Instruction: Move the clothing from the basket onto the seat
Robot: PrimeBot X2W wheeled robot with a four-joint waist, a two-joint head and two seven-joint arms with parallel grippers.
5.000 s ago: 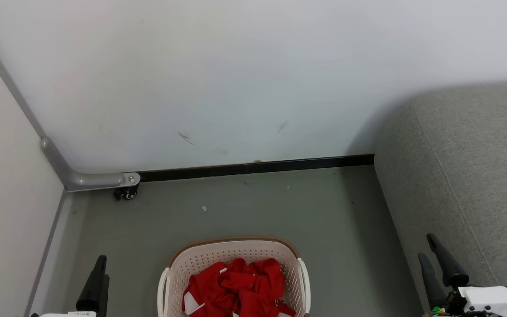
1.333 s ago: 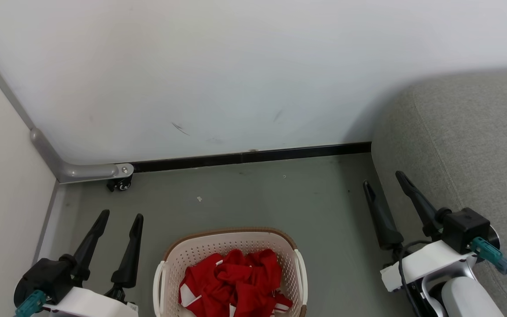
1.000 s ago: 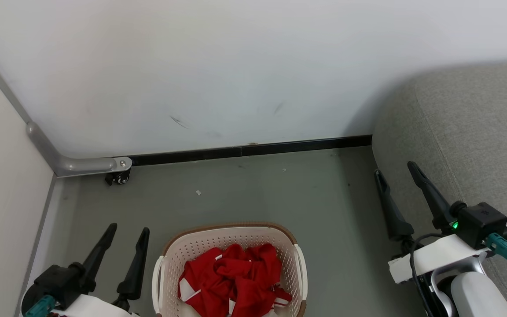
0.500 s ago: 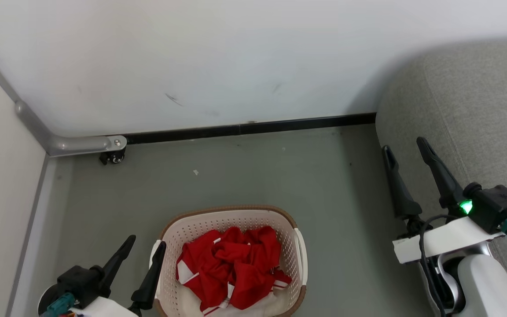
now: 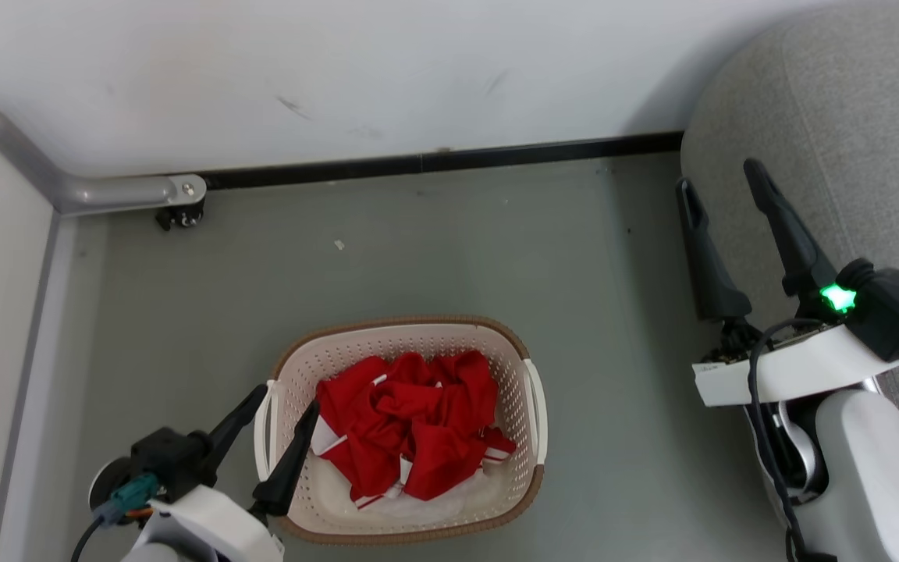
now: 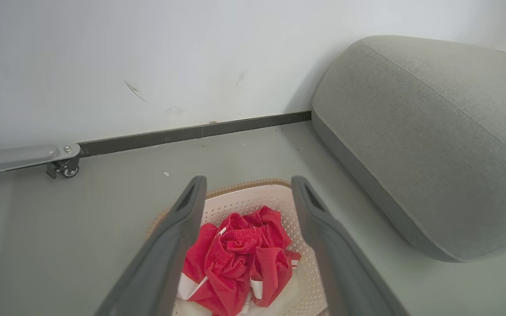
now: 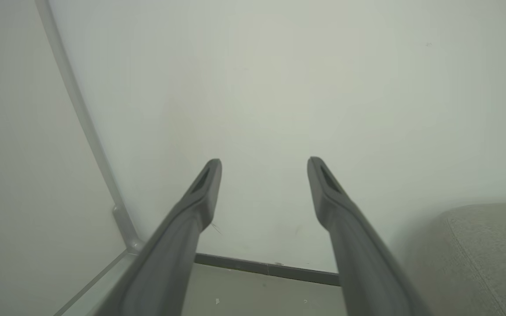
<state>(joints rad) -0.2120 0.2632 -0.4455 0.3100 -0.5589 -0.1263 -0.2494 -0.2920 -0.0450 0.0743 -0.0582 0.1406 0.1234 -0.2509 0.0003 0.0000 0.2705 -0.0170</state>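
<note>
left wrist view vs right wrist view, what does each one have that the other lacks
Left wrist view: the open left pincer, a cream-white perforated plastic basket holding crumpled red clothing with white trim, and a small black caster wheel. Right wrist view: the open right pincer and a tall grey upright in the corner. Shared: the large grey fabric seat cushion, the white wall, the black skirting strip and the grey floor.

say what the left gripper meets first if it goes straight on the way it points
Most likely the red clothing in the basket; the left gripper frames it, though depth is unclear.
</note>
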